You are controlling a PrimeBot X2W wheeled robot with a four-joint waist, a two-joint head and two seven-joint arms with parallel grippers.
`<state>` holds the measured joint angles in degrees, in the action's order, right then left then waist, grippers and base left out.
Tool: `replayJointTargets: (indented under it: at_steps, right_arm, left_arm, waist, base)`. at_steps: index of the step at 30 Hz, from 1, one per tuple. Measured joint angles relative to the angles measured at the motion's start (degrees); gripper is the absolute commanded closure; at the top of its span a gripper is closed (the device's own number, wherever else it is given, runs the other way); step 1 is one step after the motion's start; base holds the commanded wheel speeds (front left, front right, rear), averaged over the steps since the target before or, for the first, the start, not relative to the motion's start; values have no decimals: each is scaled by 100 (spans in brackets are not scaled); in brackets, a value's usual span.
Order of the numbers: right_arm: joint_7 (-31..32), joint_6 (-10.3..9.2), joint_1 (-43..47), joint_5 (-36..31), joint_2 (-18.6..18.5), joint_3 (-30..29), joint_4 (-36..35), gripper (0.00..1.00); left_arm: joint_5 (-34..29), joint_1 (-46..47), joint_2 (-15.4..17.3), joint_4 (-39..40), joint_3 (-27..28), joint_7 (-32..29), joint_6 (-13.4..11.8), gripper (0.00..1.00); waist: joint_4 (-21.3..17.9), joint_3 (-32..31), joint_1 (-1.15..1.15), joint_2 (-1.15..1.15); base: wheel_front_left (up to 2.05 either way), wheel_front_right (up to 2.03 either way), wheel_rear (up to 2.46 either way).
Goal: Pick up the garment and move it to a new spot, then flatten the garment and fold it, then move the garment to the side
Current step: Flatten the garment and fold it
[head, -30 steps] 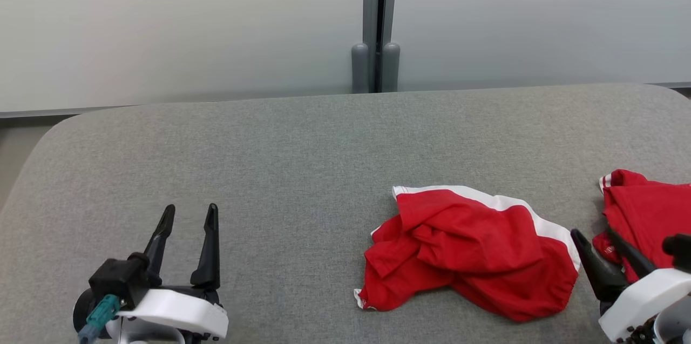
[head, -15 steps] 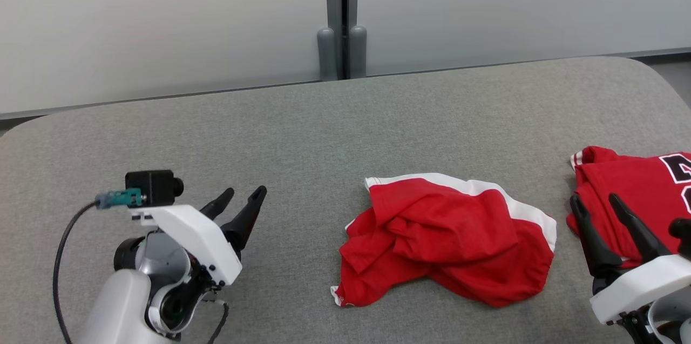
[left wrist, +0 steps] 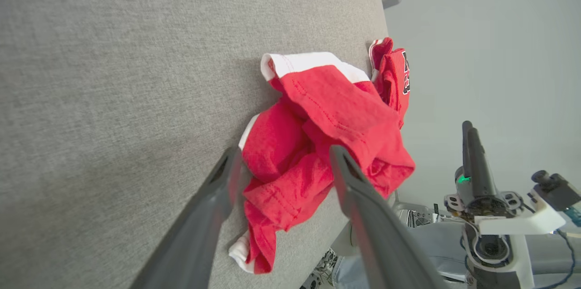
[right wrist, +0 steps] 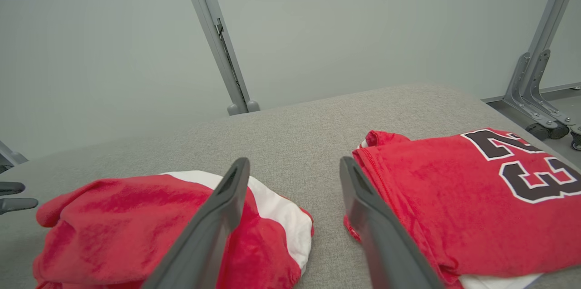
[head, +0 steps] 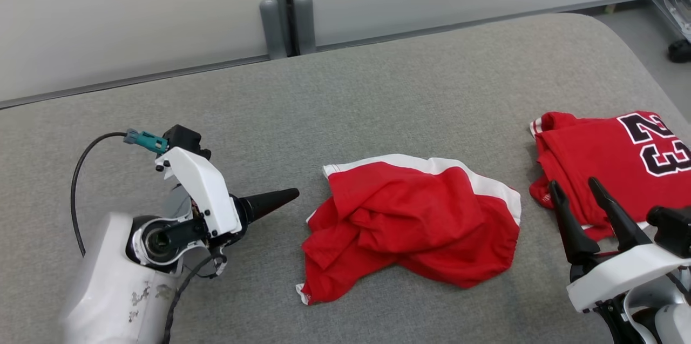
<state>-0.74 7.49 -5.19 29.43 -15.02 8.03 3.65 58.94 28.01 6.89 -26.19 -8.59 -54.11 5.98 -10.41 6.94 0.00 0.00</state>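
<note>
Soft, bright, even light falls from above onto the desk (head: 378, 95). The garment (head: 410, 220) casts only a thin, faint shadow along its near edge, and the jersey (head: 604, 160) a soft one at its left side. The left forearm (head: 102, 290) is smeared at its edges. Close to the wrist lenses, the left tool (left wrist: 285, 154) and right tool (right wrist: 294, 164) look soft-edged. The post (right wrist: 218, 39) leans in the wide-angle right wrist view.

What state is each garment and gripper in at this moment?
Red fabric garment with white trim, crumpled in a heap.
Red jersey with black number 23, folded, lying flat at the right.
Left gripper, open, empty, pointing at the crumpled garment.
Right gripper, open, empty, near the jersey.
</note>
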Motion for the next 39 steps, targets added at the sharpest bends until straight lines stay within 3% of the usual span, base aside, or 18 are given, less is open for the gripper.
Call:
replayJointTargets:
  at_steps: [18, 19, 21, 22, 30, 39]
  right_arm:
    - [-220, 0, -322, -5, 88, 202, 319, 0]
    - [-232, 0, -337, -5, 97, 207, 338, 0]
    - [-236, 0, -370, -8, 118, 216, 381, 0]
    - [-240, 0, -378, -8, 127, 221, 396, 0]
    - [-265, 0, -407, -8, 126, 209, 480, 0]
    - [-210, 0, -331, -16, 57, 165, 450, 0]
  left_arm:
    - [536, 406, -221, -742, -54, -464, -7, 0]
    - [594, 406, -240, -746, -42, -469, -7, 15]
    - [708, 409, -277, -746, -14, -460, -7, 67]
    - [761, 416, -292, -745, -13, -434, -7, 100]
    - [1214, 426, -368, -488, -10, -549, 36, 100]
    - [1426, 70, -285, 471, 55, -569, 102, 100]
  waist:
    - [-428, 399, 0, 0]
    - [-423, 402, 0, 0]
    - [-408, 407, 0, 0]
    - [-394, 409, 0, 0]
    - [-187, 315, 0, 0]
    - [208, 35, 0, 0]
  base:
    - [0, 0, 0]
    - [0, 0, 0]
    - [0, 0, 0]
    - [0, 0, 0]
    - [0, 0, 0]
    - [0, 0, 0]
